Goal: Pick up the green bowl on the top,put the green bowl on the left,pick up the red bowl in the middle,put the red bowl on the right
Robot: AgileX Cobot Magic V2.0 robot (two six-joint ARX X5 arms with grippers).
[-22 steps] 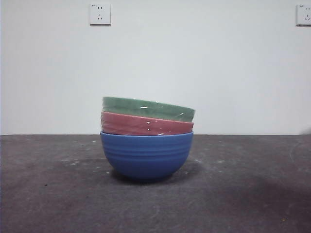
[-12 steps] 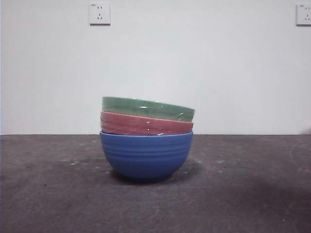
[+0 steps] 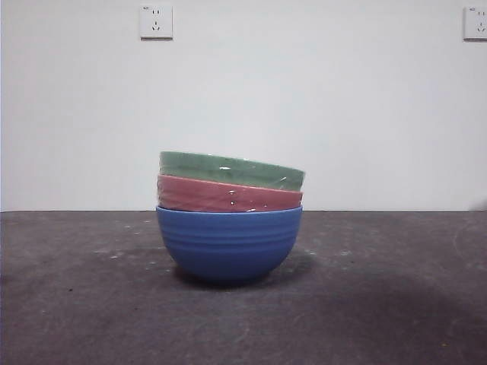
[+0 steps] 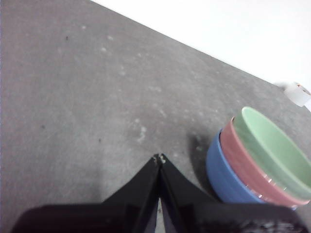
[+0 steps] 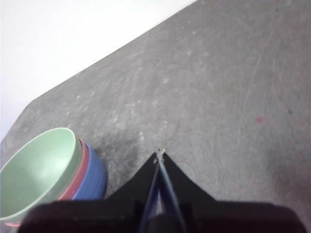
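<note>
Nothing has shifted — green bowl (image 3: pixel 231 169) still tops red bowl (image 3: pixel 229 195); left gripper (image 4: pixel 159 158) and right gripper (image 5: pixel 161 154) closed, empty — task unstarted.

The green bowl (image 3: pixel 232 169) sits upright, slightly tilted, nested atop the red bowl (image 3: pixel 228 195); both are glossy and ridged, stacked mid-bench, away from every edge.

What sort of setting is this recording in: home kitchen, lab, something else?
Probably a lab or test bench, not a kitchen: a bare dark grey table, a plain white wall with a socket, and only three stacked bowls, the green bowl on top.
</note>
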